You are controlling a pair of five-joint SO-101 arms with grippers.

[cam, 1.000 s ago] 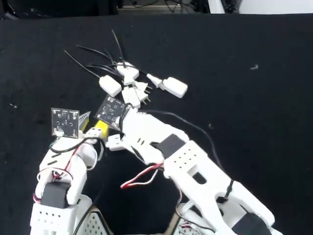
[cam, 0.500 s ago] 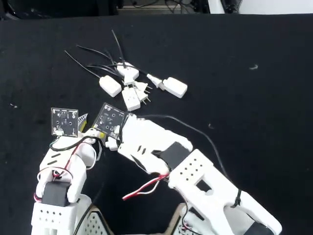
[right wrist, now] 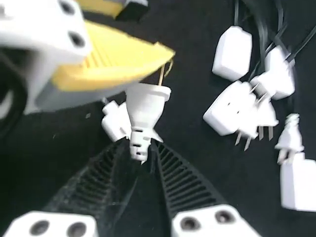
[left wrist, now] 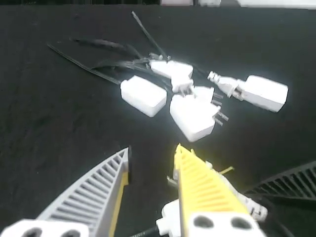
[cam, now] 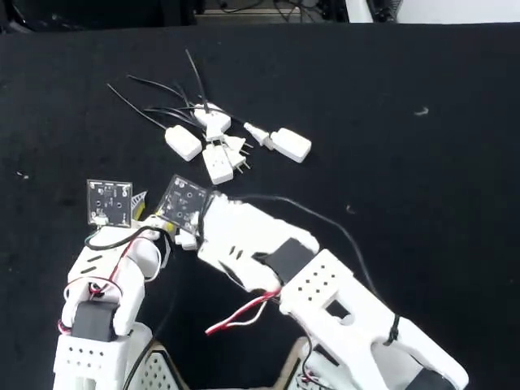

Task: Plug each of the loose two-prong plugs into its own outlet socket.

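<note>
Plug (right wrist: 146,106), white and round-faced, clamped by its narrow cord end between the black fingers of the right gripper (right wrist: 141,148), low over the black table (cam: 422,203) just left of centre in the lower half of the high view. Broad face of the plug right under the yellow finger of the left gripper (left wrist: 153,149), near enough to look touching, contact not certain. Left gripper released, grey finger and yellow finger spread apart with bare table between them. Both arms in from the bottom edge of the high view, left arm (cam: 106,284) at lower left, right arm (cam: 325,292) slanting up from lower right, wrists close together. Beyond the grippers, above and left of centre in the high view, a knot of white parts lying on the table: square socket block (cam: 183,143) at its left, second block (cam: 218,163) just right of it with a two-pronged plug lying against its right side, pronged plug (cam: 235,146) just above that, small plug (cam: 213,120) at the top, black cords (cam: 154,101) fanning from there toward the upper left. Oblong socket (cam: 290,145) a little right of the knot, slim plug (cam: 257,132) nose-on at its left end, seated or merely touching impossible to tell.
</note>
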